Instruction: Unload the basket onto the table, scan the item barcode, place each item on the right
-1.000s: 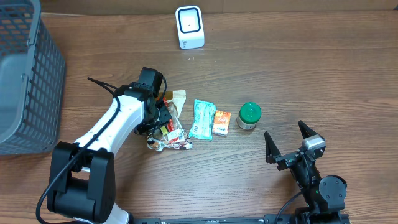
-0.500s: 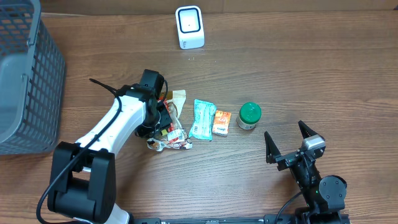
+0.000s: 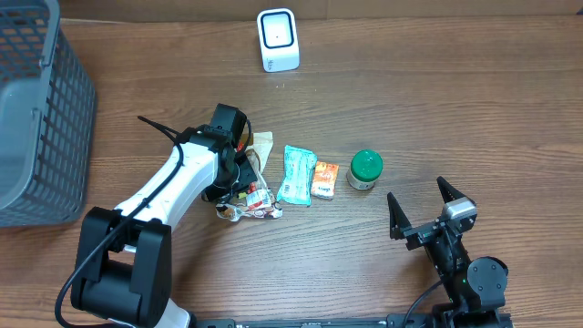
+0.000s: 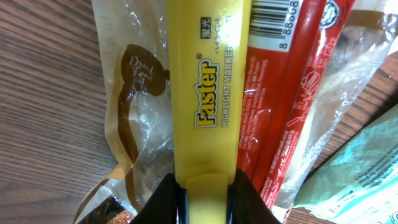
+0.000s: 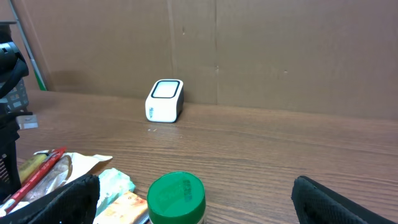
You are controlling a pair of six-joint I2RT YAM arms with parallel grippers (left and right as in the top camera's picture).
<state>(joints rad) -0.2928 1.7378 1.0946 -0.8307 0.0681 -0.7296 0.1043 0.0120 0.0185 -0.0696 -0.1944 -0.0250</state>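
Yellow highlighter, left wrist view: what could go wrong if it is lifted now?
1. The left gripper pinches the yellow highlighter only at its end, so it may tilt or slip.
2. It lies on a clear wrapper beside a red packet; these could drag along.
3. The only barcode showing is the red packet's; the highlighter may need turning for the scanner.

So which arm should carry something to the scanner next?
Left: the left gripper clamps the yellow plastic highlighter marker; the right gripper sits open, empty, far from it.
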